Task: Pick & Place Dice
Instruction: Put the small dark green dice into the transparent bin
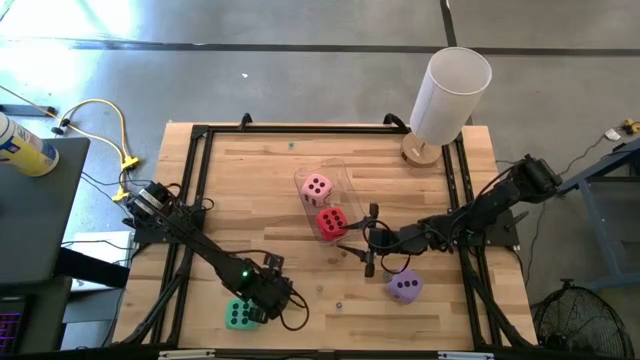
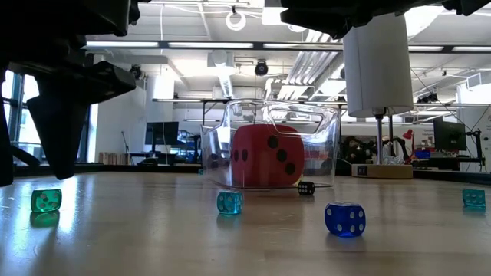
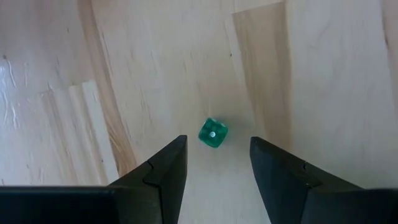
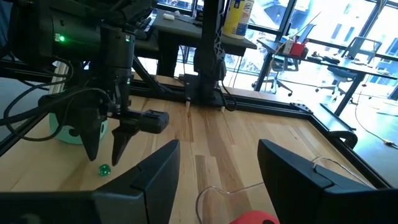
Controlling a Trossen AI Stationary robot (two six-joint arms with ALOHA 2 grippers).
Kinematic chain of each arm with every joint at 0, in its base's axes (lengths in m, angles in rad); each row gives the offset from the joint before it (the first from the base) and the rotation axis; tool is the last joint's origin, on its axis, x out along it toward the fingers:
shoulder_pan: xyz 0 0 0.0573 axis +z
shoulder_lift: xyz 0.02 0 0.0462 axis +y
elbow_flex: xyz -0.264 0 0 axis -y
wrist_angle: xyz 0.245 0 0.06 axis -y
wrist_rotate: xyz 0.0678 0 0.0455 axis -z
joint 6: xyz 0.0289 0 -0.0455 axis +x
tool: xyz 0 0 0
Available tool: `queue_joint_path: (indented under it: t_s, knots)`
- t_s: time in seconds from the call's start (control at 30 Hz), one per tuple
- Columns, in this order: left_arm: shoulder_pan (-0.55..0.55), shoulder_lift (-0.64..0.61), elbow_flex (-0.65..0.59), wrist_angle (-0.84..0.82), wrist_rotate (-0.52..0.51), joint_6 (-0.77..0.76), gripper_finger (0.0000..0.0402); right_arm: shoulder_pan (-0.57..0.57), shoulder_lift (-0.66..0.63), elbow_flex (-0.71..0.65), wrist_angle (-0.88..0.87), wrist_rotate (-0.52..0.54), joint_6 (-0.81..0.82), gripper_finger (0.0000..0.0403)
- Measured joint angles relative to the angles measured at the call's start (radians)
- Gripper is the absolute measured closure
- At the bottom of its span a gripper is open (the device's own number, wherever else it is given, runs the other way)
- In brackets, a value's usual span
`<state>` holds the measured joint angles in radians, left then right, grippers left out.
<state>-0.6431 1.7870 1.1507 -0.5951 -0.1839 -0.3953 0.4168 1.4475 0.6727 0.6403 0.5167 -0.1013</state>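
Left hand (image 3: 214, 163) open, empty, poised over a tiny green die (image 3: 212, 133) near the desk's (image 1: 260, 180) front-left corner, green dice (image 1: 238, 315) just beside it. Right hand (image 1: 362, 243) open, empty, mid-desk beside the clear bin (image 1: 335, 190). Pink dice (image 1: 317, 187) and red dice (image 1: 331, 223) binned; purple dice (image 1: 405, 286) still out, front-right. Roughly half done.

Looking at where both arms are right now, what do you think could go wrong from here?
The left gripper hangs open over a small green die, while the soft green die sits beside it; it may close on the wrong one. The right gripper hangs open between the clear bin, which holds the red die and pink die, and the purple die; a swing could nudge either.
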Motion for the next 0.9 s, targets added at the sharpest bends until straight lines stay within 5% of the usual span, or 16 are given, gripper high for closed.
queue_joint_path:
  t_s: [0.67,0.9]
  knots:
    - [0.004,0.007,0.099,-0.064,-0.009,-0.041,0.0235,0.0,0.0,0.0,0.0,0.0,-0.001,0.0195]
    - [0.043,0.061,0.099,-0.062,0.074,-0.056,0.0235,0.0,0.0,0.0,0.001,-0.003,0.0,0.0195]
